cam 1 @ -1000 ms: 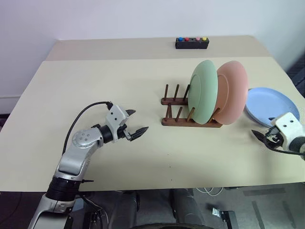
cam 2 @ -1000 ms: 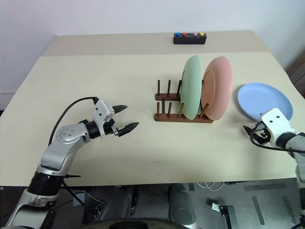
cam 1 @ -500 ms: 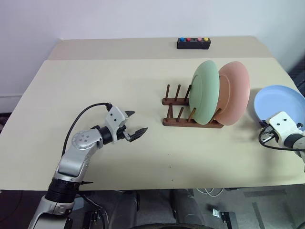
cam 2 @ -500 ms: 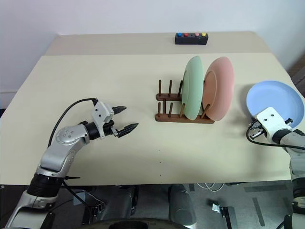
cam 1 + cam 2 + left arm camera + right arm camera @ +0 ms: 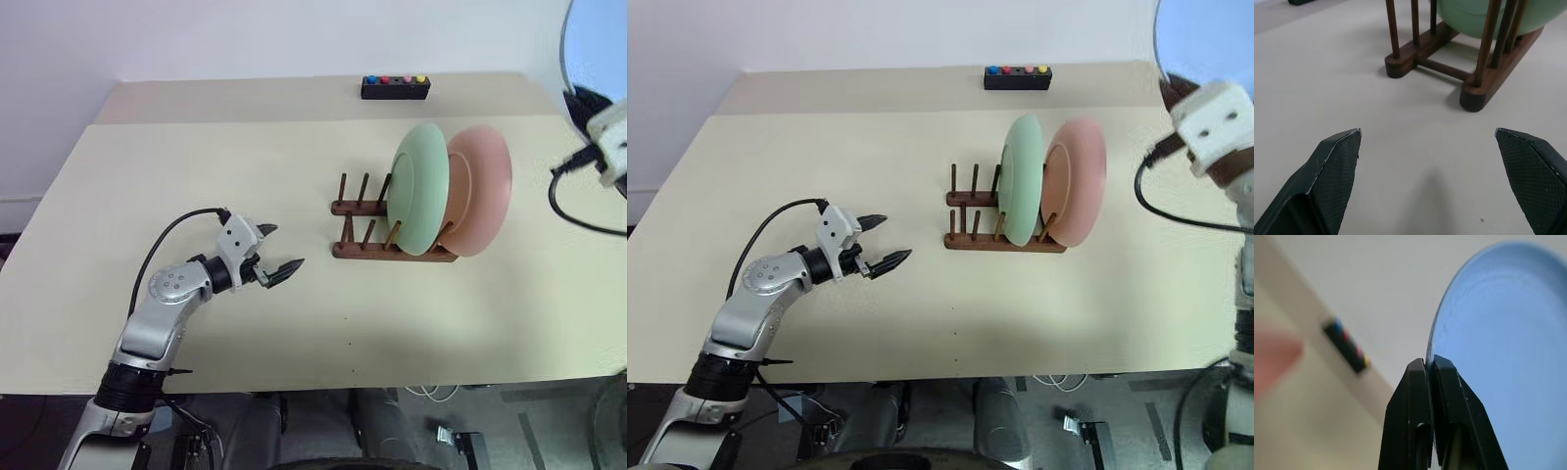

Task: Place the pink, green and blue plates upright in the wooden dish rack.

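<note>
Right jaws clamped on the blue plate's rim, held aloft; left jaws spread wide and empty over the desk.

The right gripper (image 5: 1430,369) has its jaws pressed together on the edge of the blue plate (image 5: 1508,342), which rises beyond the fingertips, clear of the desk (image 5: 196,186). The left gripper (image 5: 1430,147) holds nothing; ahead of its parted jaws, a short way off, stands the wooden dish rack (image 5: 1469,73), its near pegs unoccupied. The green plate (image 5: 420,188) stands upright between pegs towards the rack's far end from the left jaws, and the pink plate (image 5: 482,191) stands upright just behind it. A black box with coloured buttons (image 5: 395,87) sits at the desk's far edge.
</note>
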{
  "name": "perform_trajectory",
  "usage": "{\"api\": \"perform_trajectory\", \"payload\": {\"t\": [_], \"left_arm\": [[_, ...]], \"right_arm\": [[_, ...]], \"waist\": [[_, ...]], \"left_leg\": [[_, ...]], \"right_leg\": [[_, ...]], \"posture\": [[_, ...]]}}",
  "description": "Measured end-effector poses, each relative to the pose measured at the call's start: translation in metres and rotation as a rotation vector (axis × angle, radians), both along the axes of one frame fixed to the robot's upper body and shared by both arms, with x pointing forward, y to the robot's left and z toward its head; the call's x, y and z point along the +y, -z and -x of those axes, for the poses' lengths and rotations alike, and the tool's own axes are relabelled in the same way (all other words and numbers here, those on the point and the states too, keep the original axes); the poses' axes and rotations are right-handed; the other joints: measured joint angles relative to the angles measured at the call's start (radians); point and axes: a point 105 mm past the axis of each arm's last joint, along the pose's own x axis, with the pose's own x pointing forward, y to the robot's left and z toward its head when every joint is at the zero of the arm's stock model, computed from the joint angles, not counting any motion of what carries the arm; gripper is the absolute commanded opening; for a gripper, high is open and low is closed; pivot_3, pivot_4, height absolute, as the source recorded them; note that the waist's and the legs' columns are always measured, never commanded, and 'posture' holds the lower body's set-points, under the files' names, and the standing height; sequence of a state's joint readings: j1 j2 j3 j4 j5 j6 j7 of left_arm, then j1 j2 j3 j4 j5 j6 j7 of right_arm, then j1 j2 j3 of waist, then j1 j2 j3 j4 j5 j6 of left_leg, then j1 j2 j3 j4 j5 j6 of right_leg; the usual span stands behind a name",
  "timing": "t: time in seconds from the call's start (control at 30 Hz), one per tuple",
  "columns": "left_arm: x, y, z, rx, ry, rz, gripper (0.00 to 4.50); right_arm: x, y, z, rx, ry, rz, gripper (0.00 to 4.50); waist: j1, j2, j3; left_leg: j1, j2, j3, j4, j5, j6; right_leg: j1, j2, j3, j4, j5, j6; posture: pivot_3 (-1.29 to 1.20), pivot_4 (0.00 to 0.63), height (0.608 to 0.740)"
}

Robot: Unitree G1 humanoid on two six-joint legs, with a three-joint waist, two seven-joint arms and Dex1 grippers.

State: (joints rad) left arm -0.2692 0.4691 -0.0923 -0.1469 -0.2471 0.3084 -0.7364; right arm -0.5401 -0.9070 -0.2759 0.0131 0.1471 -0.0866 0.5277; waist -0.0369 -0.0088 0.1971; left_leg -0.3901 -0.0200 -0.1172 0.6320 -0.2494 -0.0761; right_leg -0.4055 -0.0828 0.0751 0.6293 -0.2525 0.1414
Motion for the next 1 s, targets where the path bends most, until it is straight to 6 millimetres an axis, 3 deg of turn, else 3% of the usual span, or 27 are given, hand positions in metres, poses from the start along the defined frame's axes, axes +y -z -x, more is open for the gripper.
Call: {"api": "perform_trajectory", "payload": {"t": [0.13, 0.27, 0.53, 0.8, 1.0], "left_arm": [[-0.003, -0.003, -0.001, -0.018, 0.006, 0.009, 4.5], [0.001, -0.005, -0.003, -0.035, -0.013, 0.015, 4.5], [0.025, -0.021, -0.006, -0.08, -0.065, 0.04, 4.5], [0.032, -0.017, -0.002, -0.063, -0.066, 0.029, 4.5], [0.034, -0.015, 0.0, -0.048, -0.068, 0.019, 4.5]], "right_arm": [[0.086, -0.038, 0.037, -0.055, -0.478, -0.171, 0.01], [0.136, -0.023, 0.056, 0.133, -0.823, -0.338, 0.01], [0.161, 0.0, 0.071, 0.44, -1.077, -0.615, 0.01], [0.169, 0.042, 0.059, 0.647, -1.033, -0.828, 0.01], [0.167, 0.054, 0.056, 0.707, -1.009, -0.902, 0.01]], "waist": [[-0.007, 0.0, 0.0], [0.003, -0.001, -0.001], [0.019, -0.001, 0.0], [0.018, -0.001, 0.0], [0.018, -0.001, 0.0]], "left_leg": [[0.001, 0.002, -0.002, -0.002, 0.0, 0.0], [-0.001, 0.0, -0.002, 0.001, 0.0, 0.0], [-0.001, 0.001, -0.002, 0.0, 0.0, 0.0], [-0.001, 0.001, -0.002, 0.0, 0.0, 0.0], [-0.001, 0.001, -0.002, 0.0, 0.0, 0.0]], "right_leg": [[0.0, 0.002, -0.002, 0.001, 0.0, -0.001], [0.0, 0.0, -0.002, 0.001, 0.0, 0.0], [-0.001, 0.001, -0.002, 0.001, 0.0, -0.001], [-0.001, 0.001, -0.002, 0.001, 0.0, -0.001], [-0.001, 0.001, -0.002, 0.001, 0.0, -0.001]], "posture": [[0.0, 0.15, 0.74], [0.0, 0.15, 0.74], [0.0, 0.15, 0.74], [0.0, 0.15, 0.74], [0.0, 0.15, 0.74]]}}
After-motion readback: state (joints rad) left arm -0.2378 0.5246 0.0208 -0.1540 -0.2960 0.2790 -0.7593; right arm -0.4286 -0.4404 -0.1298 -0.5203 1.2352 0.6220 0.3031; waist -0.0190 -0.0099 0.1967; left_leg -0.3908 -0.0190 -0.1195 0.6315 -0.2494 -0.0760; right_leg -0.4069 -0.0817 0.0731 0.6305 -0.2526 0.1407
